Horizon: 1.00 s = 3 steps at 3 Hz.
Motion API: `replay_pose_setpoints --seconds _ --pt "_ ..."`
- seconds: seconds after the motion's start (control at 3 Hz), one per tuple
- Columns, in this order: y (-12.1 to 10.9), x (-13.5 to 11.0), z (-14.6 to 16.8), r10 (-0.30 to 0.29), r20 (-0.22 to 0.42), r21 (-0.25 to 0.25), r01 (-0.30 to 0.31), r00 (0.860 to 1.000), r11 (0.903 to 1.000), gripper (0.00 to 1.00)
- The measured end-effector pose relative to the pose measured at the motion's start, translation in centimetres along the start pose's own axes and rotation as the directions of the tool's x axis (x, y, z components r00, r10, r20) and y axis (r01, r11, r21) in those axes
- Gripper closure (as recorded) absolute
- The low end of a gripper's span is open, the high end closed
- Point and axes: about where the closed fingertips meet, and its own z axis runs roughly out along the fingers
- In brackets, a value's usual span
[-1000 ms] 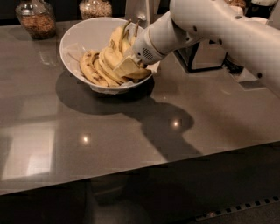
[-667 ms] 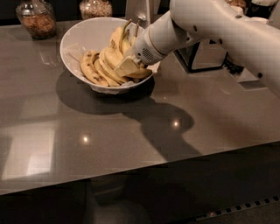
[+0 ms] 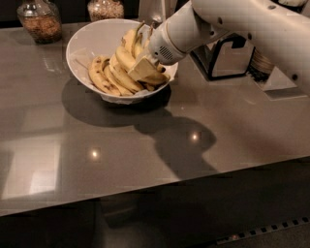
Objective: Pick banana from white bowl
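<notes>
The white bowl [image 3: 83, 39] stands at the back middle of the grey counter and holds several bananas. The banana [image 3: 124, 56], long, thick and clean yellow, lies curved on top of the pile, next to shorter brown-speckled bananas [image 3: 99, 75]. My gripper [image 3: 143, 68] reaches in over the bowl's right rim and sits down among the bananas, against the long banana's right part. The white arm [image 3: 232, 22] comes in from the upper right and hides the bowl's back right side.
Two glass jars [image 3: 41, 19] [image 3: 104, 8] with brown contents stand behind the bowl at the back left. A black-and-white stand [image 3: 227, 53] sits right of the bowl under the arm. The counter's front edge [image 3: 155, 186] runs across the lower picture.
</notes>
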Motion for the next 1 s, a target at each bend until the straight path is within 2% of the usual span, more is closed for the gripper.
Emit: replay_pose_setpoints --seconds 0.33,0.67,1.0 --pt "0.3 -0.7 -1.9 -0.031 -0.015 -0.003 0.031 0.999 0.9995 1.0" --pt "0.7 -1.2 -4.1 -0.073 -0.068 -0.034 0.071 0.995 0.9969 1.0" --pt "1.8 -1.1 -6.0 -0.106 -0.16 -0.107 0.089 0.981 0.9903 1.0"
